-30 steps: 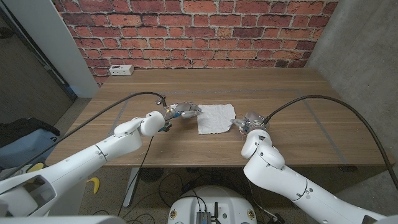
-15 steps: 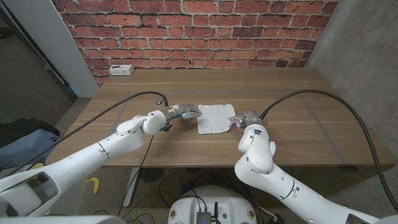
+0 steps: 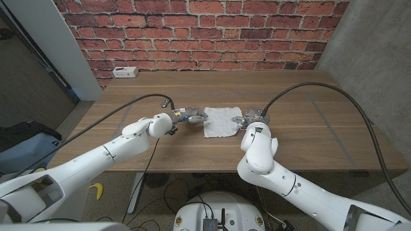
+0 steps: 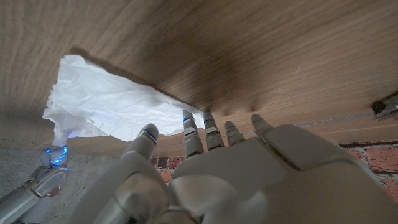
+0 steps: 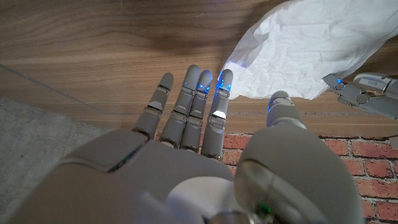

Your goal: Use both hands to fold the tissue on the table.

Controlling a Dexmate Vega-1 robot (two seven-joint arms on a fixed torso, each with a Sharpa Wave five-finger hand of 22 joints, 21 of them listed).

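Observation:
A crumpled white tissue [image 3: 223,121] lies unfolded on the wooden table [image 3: 308,96], near its front middle. My left hand [image 3: 191,115] sits at the tissue's left edge, and its spread fingertips [image 4: 189,118] reach the near corner of the tissue [image 4: 106,106] with nothing held. At the tissue's right edge is my right hand [image 3: 250,119]. Its fingers [image 5: 221,87] are stretched out to the corner of the tissue [image 5: 311,50] and grip nothing. The left hand's fingers [image 5: 364,90] show across the sheet in the right wrist view.
A white socket box [image 3: 125,72] lies at the table's far left corner, below the brick wall. Black cables arc over the table from both wrists. The table's front edge runs well nearer to me than both hands.
My right arm has swung in towards the left, and its hand has closed slightly at the tissue's right edge. The left hand has barely moved, and the tissue lies as before.

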